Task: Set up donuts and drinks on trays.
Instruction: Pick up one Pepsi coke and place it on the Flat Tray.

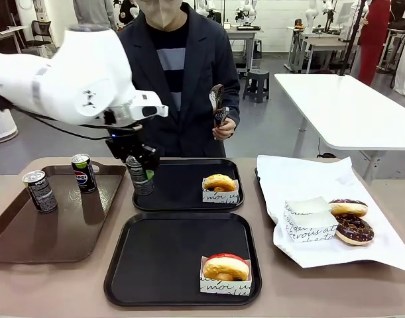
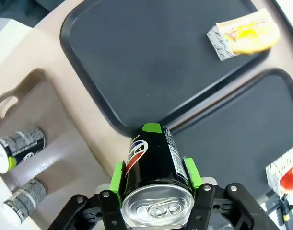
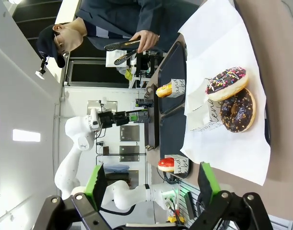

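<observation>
A beige table point(image 1: 268, 291) stands in an open lab room, with a person point(image 1: 182, 73) at its far side holding tongs point(image 1: 217, 106) in one hand point(image 1: 223, 129). Two black trays lie in the middle, the far tray point(image 1: 182, 189) just behind the near tray point(image 1: 162, 258). A glazed donut point(image 1: 219, 182) in a white sleeve sits at the far tray's right side. A red-iced donut point(image 1: 225, 266) in a sleeve sits at the near tray's front right corner.

The left gripper point(image 1: 140, 165) pinches a Pepsi can point(image 1: 140, 179) upright between its green pads point(image 2: 118, 175), at the far tray's left rim. Whether the can's base touches the tray cannot be told.

On the left, a brown tray point(image 1: 56, 232) holds two more cans point(image 1: 40, 191), standing apart. On the right, white paper point(image 1: 301, 175) carries two chocolate donuts point(image 1: 354, 229) side by side, touching, with an empty sleeve point(image 1: 308, 218) just beside them.

The right gripper point(image 3: 151, 182) hangs with its fingers point(image 3: 97, 179) spread wide and holds nothing.
</observation>
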Robot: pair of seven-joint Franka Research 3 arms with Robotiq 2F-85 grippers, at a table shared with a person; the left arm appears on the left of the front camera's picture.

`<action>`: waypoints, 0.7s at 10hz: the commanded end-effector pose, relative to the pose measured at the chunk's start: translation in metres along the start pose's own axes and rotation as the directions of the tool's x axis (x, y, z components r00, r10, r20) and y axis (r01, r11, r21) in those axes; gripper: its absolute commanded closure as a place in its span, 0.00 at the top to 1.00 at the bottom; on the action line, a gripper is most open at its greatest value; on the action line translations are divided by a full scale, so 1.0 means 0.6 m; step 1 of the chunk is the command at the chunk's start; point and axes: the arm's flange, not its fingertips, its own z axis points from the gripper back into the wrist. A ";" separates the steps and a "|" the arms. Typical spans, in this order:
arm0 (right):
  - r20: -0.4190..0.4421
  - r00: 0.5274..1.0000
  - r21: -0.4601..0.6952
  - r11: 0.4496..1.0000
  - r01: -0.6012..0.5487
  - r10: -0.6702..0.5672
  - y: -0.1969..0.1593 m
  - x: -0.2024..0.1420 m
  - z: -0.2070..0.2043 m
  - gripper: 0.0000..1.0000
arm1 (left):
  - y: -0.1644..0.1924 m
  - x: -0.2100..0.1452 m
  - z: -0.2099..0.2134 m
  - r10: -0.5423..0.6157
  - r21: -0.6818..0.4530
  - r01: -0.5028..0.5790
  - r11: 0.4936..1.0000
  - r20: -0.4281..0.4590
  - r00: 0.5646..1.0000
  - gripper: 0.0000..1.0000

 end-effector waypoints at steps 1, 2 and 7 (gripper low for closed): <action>0.016 1.000 0.026 1.000 -0.015 0.015 0.000 0.004 -0.001 1.00 | -0.018 0.045 -0.019 0.017 0.063 -0.016 0.998 -0.021 1.000 0.59; 0.016 1.000 0.026 1.000 -0.015 0.015 0.000 0.004 -0.001 1.00 | -0.021 0.057 -0.037 0.022 0.062 -0.020 0.998 -0.035 0.999 0.59; 0.016 1.000 0.026 1.000 -0.015 0.015 0.000 0.004 -0.001 1.00 | -0.025 0.084 -0.093 0.022 0.040 -0.020 0.999 -0.061 0.998 0.59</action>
